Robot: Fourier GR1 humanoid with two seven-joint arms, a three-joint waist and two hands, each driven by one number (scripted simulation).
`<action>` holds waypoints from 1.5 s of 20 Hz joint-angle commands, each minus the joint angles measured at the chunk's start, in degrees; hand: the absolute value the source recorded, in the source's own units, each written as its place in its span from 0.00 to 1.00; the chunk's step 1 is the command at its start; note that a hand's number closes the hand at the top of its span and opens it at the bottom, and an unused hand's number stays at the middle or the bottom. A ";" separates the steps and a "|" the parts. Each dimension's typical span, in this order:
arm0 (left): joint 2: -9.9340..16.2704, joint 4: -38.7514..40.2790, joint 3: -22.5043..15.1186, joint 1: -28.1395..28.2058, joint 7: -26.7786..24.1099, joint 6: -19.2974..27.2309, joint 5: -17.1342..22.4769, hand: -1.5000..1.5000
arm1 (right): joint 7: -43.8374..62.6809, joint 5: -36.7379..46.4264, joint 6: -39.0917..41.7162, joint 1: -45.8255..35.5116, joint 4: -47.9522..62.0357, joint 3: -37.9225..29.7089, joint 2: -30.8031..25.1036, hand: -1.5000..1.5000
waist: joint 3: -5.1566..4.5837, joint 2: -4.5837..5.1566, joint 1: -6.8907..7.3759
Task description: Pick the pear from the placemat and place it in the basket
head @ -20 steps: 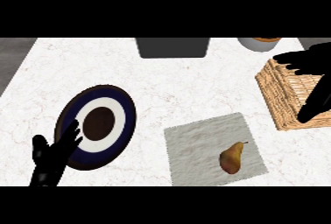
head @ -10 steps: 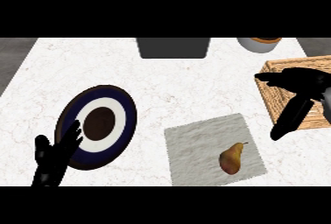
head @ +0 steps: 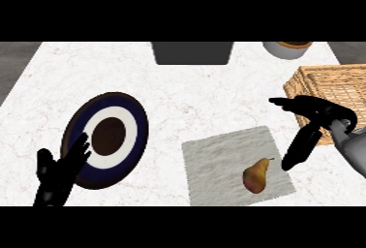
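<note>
- Pear [head: 256, 175]: lying on the grey placemat [head: 221, 155], near the bench's front edge.
- Right hand [head: 314, 118]: fingers spread wide, holding nothing, between pear and basket [head: 325, 87].
- Left hand [head: 61, 172]: open, resting at the front-left corner.

White marbled counter [head: 207, 97], dark grey floor [head: 14, 68] beyond its left edge, even light

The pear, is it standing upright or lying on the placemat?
Lying. The pear rests on its side on the placemat, stem pointing toward the right hand.
</note>
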 commanded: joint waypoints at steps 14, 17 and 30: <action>-1.08 0.98 1.96 2.08 3.05 -2.30 -2.13 0.50 | -2.42 12.42 -2.08 7.30 2.30 -1.94 8.85 0.00 | 0.08 1.06 0.19; -3.08 3.68 1.50 -0.96 3.43 -2.06 -2.77 0.50 | -3.50 14.33 -2.40 8.79 3.47 -1.64 10.05 0.00 | 0.07 1.10 -0.08; -3.10 1.08 2.82 4.10 2.19 -4.11 -4.08 0.50 | 1.21 16.70 0.79 12.23 1.81 -0.37 14.01 0.00 | 0.06 0.92 -0.06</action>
